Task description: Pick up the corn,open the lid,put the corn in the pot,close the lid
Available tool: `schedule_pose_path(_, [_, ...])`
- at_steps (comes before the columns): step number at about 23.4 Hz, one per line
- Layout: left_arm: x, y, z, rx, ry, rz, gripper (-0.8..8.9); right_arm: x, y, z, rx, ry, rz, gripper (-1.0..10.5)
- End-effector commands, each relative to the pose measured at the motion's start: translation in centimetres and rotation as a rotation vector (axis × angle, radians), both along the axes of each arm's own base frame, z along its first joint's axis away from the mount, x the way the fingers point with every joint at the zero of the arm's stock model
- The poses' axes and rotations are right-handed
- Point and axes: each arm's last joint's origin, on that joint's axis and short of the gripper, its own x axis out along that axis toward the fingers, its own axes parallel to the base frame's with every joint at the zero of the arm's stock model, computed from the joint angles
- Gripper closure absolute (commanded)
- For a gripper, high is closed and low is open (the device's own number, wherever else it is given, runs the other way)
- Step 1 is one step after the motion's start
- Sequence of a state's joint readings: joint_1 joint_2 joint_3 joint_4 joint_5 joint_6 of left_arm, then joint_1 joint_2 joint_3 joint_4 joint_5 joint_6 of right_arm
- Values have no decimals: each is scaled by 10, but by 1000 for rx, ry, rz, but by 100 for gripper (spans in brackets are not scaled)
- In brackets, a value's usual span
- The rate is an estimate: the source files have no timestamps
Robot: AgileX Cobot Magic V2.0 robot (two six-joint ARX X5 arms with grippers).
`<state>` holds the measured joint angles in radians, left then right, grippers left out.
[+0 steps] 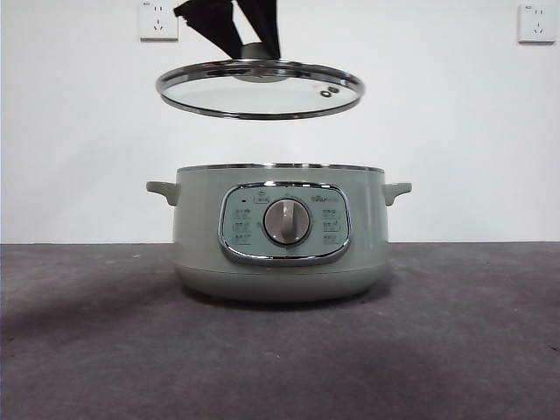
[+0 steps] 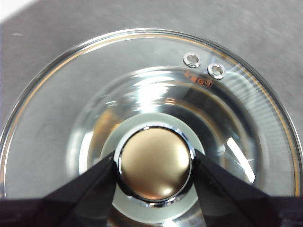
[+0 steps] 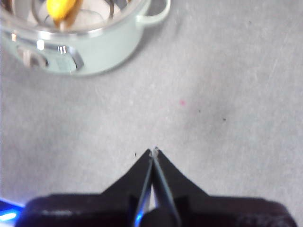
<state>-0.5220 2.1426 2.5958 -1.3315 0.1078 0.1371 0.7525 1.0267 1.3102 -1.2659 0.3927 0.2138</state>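
We've got the left gripper (image 2: pixel 155 165) jaws clamped on the glass lid (image 1: pixel 260 90) knob, lid hanging level above the open pot (image 1: pixel 280 229). Corn (image 3: pixel 60 8) lies inside the pot. Right gripper (image 3: pixel 154 152) jaws pinched together, empty, over bare desk (image 3: pixel 227 94), pot well beyond them.

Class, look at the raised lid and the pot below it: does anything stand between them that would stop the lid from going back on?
Nothing visible does. The left pincer holds the lid by its knob, in the air above the pot. The corn lies inside the pot, below its rim. The right pincer waits off to the side, shut.
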Motion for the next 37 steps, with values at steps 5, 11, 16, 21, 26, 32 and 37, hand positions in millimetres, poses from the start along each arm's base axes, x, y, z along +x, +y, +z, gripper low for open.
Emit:
schedule_pose_path(5, [-10, -14, -3, -13, 24, -18, 822, -21, -20, -13, 45, -28, -20, 954])
schedule_pose_path(11, [-10, -25, -23, 37, 87, -12, 822, -29, -27, -26, 58, -17, -31, 954])
schedule_pose_path(16, [-9, -24, -24, 44, 84, -3, 822, -31, -29, -27, 69, -22, -36, 954])
schedule_pose_path(21, [-6, -24, -28, 49, 92, 0, 823, -31, -29, -27, 72, -19, -36, 954])
schedule_pose_path(26, [2, -30, -42, 69, 116, 1, 822, -32, -30, -28, 61, -8, -36, 954])
schedule_pose_path(32, [12, -34, -55, 70, 131, -3, 822, -32, -30, -28, 62, -9, -36, 954])
schedule_pose_path(37, [17, -37, -63, 77, 141, -1, 822, -32, -30, -28, 63, -8, -36, 954])
